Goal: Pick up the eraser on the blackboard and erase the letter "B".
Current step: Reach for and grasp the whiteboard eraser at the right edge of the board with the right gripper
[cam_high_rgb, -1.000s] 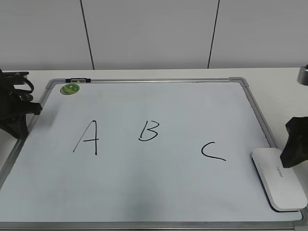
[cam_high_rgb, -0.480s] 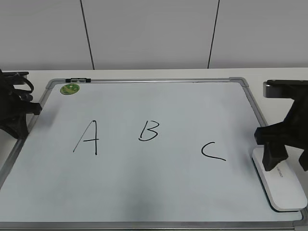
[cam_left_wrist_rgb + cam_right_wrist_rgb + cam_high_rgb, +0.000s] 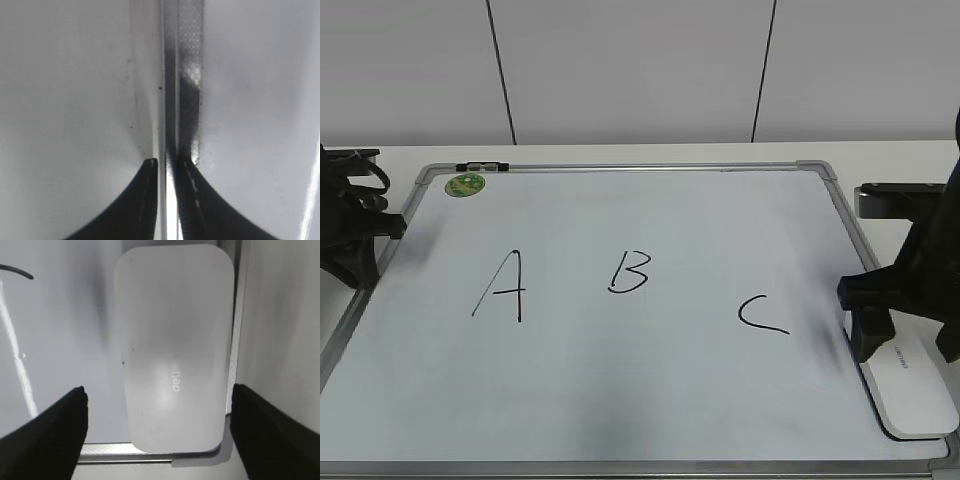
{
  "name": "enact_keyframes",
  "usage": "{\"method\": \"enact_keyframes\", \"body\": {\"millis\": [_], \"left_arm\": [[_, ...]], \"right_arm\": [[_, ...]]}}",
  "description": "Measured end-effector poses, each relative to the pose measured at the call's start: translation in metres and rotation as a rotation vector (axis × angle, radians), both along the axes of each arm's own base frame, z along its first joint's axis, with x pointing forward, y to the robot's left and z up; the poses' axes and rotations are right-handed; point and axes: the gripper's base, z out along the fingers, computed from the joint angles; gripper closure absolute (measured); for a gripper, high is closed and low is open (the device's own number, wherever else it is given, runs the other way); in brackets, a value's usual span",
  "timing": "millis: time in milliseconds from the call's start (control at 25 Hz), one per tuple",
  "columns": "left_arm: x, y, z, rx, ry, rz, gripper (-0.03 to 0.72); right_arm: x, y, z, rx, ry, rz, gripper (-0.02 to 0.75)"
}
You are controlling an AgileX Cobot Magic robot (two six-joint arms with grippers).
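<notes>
At the far left, the left pincer (image 3: pixel 166 167) is parked over the blackboard's (image 3: pixel 620 400) grey frame, its tips nearly closed with only a narrow gap and nothing held. On the board, from left to right, the letter "A" (image 3: pixel 502 287), the letter "B" (image 3: pixel 629 271) and the letter "C" (image 3: pixel 761 314) are drawn. At the near right corner the eraser (image 3: pixel 175 345) lies flat, its long axis running near to far beside the right frame. The right pincer (image 3: pixel 905 350) is spread wide and empty, one finger on each long side of the eraser; this arm is judged far nearer. A white tabletop (image 3: pixel 890 155) and panelled wall lie beyond.
</notes>
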Motion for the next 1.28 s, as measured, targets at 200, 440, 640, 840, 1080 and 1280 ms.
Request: {"method": "enact_keyframes", "body": {"millis": [200, 440, 640, 840, 1080, 1280], "left_arm": [[0.0, 0.0, 0.0, 0.0, 0.0, 0.0, 0.582], [0.0, 0.0, 0.0, 0.0, 0.0, 0.0, 0.575], [0.0, 0.0, 0.0, -0.003, 0.0, 0.002, 0.573], [0.0, 0.0, 0.0, -0.003, 0.0, 0.002, 0.568], [0.0, 0.0, 0.0, -0.005, -0.002, 0.003, 0.565], [0.0, 0.0, 0.0, -0.005, -0.002, 0.003, 0.563]], "right_arm": [[0.003, -0.01, -0.004, -0.002, 0.011, -0.036, 0.065], [0.006, -0.025, -0.006, 0.02, 0.022, -0.053, 0.066], [0.006, -0.023, -0.005, 0.042, 0.017, -0.043, 0.068], [0.008, -0.018, -0.014, 0.094, 0.045, -0.016, 0.069], [0.011, -0.017, -0.02, 0.094, 0.056, -0.006, 0.069], [0.014, -0.019, -0.026, 0.07, 0.054, 0.013, 0.073]]}}
